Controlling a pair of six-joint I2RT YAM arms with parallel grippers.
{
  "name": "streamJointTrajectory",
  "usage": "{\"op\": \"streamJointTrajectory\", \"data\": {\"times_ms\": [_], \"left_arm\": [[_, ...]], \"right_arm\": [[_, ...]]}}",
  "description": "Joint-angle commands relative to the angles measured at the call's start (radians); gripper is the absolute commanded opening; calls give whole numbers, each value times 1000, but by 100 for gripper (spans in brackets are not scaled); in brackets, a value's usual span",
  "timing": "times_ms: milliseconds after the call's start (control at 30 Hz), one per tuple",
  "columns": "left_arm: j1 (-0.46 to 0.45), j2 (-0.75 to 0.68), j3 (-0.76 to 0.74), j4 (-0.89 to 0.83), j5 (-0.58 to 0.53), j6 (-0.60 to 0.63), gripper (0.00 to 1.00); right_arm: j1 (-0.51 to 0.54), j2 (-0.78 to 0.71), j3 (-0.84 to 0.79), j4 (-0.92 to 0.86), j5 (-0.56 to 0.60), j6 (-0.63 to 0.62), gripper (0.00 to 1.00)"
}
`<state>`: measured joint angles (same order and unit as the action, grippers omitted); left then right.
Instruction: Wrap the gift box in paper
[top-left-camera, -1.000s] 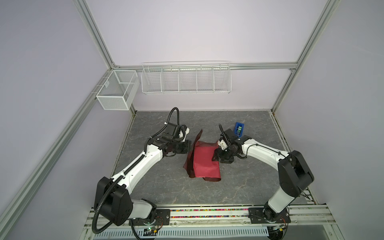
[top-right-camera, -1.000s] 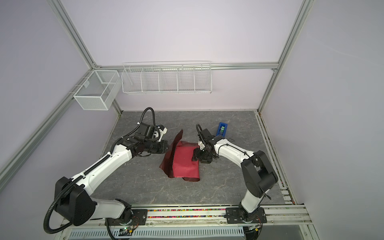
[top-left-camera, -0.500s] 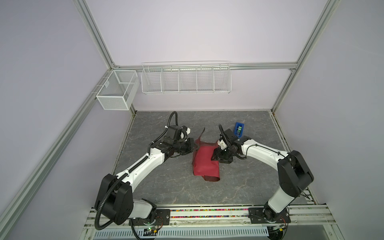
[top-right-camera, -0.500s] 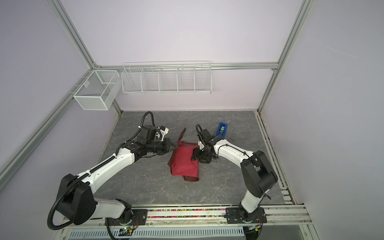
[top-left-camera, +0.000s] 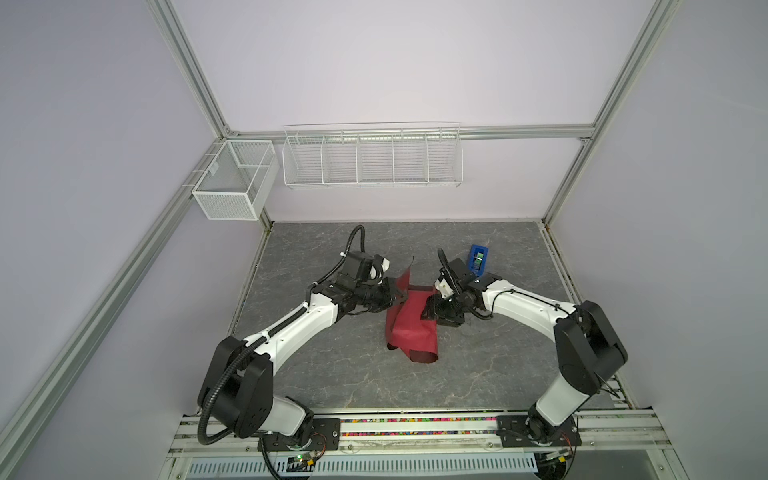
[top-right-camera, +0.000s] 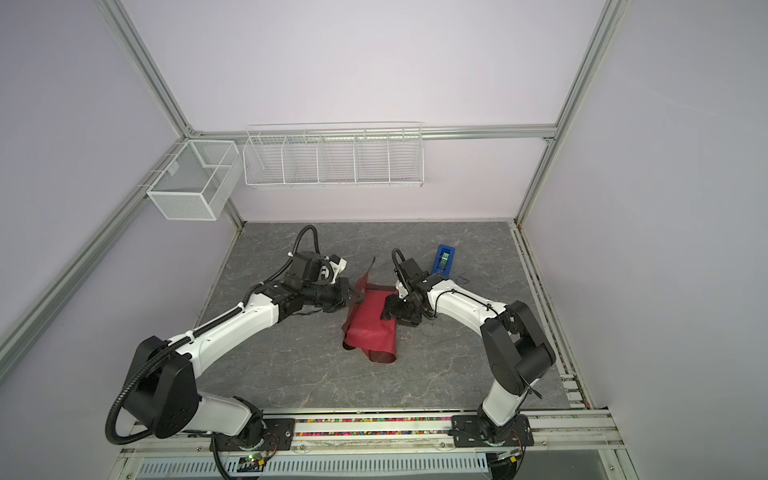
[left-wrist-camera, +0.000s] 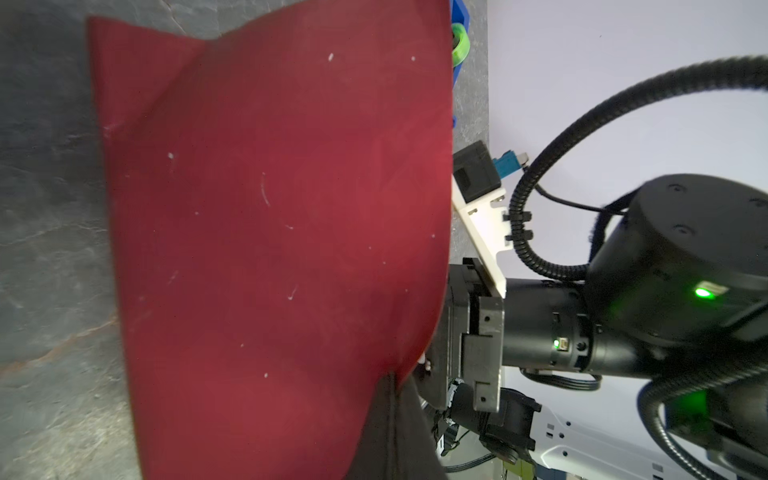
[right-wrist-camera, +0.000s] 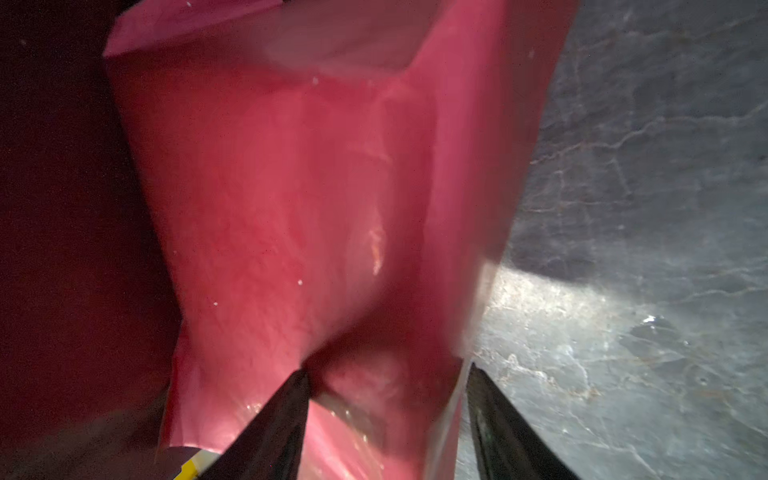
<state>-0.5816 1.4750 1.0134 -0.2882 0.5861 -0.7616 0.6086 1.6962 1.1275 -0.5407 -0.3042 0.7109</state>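
The red paper (top-left-camera: 411, 328) (top-right-camera: 370, 328) lies draped over a box-shaped bulk in the middle of the table. The gift box itself is hidden under it. My left gripper (top-left-camera: 397, 297) (top-right-camera: 356, 296) is shut on the paper's raised left flap, whose corner stands up behind it. In the left wrist view the paper (left-wrist-camera: 270, 228) covers much of the left half of the frame, beside the pinching left gripper (left-wrist-camera: 392, 376). My right gripper (top-left-camera: 432, 309) (top-right-camera: 388, 311) grips the covered bulk from the right. In the right wrist view the right gripper (right-wrist-camera: 384, 370) stands wide, with the paper (right-wrist-camera: 291, 208) pressed between its fingers.
A blue tape dispenser (top-left-camera: 478, 259) (top-right-camera: 444, 259) with a green roll stands just behind my right wrist. White wire baskets (top-left-camera: 372, 156) hang on the back wall and a mesh bin on the left wall. The grey table (top-left-camera: 332, 374) runs to a rail in front.
My left gripper has moved right with the paper's flap, folding the sheet over the bulk so that it looks narrower. The right arm has stayed put.
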Motion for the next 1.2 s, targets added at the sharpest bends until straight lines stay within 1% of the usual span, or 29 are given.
{"op": "streamJointTrajectory", "data": {"times_ms": [0,233,433,667,867,900,1000,1100,1167], "left_arm": [[-26,43,42,9,30,13,0],[-65,145,42,77,60,-25,0],[-72,210,27,64,47,-4,0],[-72,254,9,36,17,22,0],[-72,258,3,14,-6,34,0],[-72,256,4,14,-8,34,0],[-72,253,12,9,-6,36,0],[-72,249,24,3,-4,36,0],[-72,246,29,0,-5,36,0]], "right_arm": [[9,2,-37,-18,41,24,63],[10,-13,-42,-12,38,28,63],[9,-36,-43,-20,42,30,63],[3,-93,-40,-46,49,29,63],[-40,-179,-77,-33,32,34,64],[-50,-186,-89,-18,19,36,62],[-88,-179,-124,51,-70,38,49],[-101,-144,-133,100,-140,33,43],[-105,-118,-141,127,-163,36,40]]}}
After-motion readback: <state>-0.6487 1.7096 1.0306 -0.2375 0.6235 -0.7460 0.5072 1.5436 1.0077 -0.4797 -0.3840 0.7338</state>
